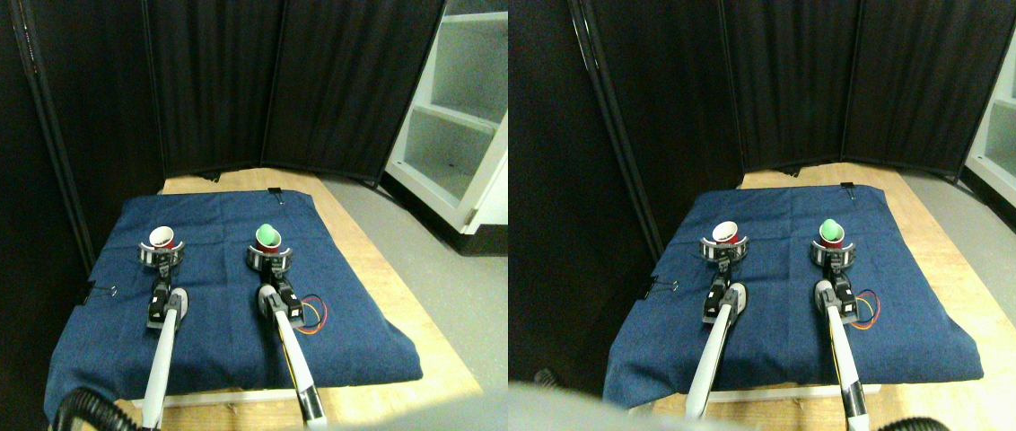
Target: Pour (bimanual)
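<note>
A red cup (pixel 162 237) with a white inside sits between the fingers of my left gripper (pixel 161 254), which is open around its base; the cup leans slightly. A second red cup with something green (pixel 268 235) at its mouth stands the same way between the open fingers of my right gripper (pixel 269 258). Both cups stand on the blue cloth (pixel 221 314), roughly level with each other and several cup widths apart. The two pale arms reach up from the bottom edge.
The blue cloth covers a wooden board (pixel 382 296) on the floor. Black curtain panels (pixel 230 81) close off the back and left. A white shelf unit (pixel 463 117) stands at the right. Loose orange wires (pixel 315 314) lie by the right arm.
</note>
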Robot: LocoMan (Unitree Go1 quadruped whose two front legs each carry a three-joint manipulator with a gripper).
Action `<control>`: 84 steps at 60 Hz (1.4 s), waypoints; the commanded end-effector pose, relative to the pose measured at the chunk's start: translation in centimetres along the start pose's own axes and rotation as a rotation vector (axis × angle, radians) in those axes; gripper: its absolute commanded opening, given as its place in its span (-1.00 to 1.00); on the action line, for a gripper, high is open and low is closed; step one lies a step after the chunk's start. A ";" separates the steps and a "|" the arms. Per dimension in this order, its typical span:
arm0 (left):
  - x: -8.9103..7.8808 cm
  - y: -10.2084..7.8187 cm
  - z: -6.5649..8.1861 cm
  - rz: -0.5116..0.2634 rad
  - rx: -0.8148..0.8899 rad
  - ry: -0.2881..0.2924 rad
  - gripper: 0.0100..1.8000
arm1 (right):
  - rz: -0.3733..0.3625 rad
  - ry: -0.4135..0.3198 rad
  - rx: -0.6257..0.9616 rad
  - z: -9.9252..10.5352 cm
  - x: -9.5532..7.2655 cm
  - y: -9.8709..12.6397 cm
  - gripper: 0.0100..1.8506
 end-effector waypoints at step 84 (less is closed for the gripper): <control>1.7 0.4 -0.7 -0.018 -0.027 -0.172 -0.64 | 0.064 -0.107 -0.100 -0.5 0.1 0.9 -0.65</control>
